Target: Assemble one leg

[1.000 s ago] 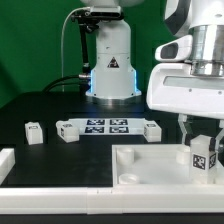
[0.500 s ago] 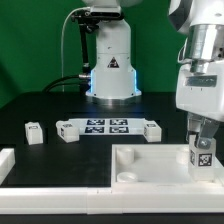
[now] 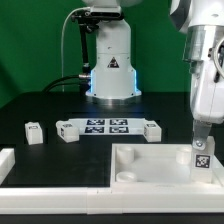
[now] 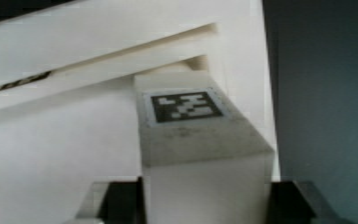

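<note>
Upright, leg (image 3: 201,156) in hand (image 3: 201,141)

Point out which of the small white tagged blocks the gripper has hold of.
The small white plastic leg block at the exterior view's right, standing in the large white plate, sits in the gripper. Another such block lies loose on the table.

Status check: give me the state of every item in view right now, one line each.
claw: shut on the leg, over the plate's corner at the exterior view's right.
leg: upright, held, tag facing the camera.
plate: flat on the table.
marker board: flat on the table.
loose leg: on the table, untouched.
</note>
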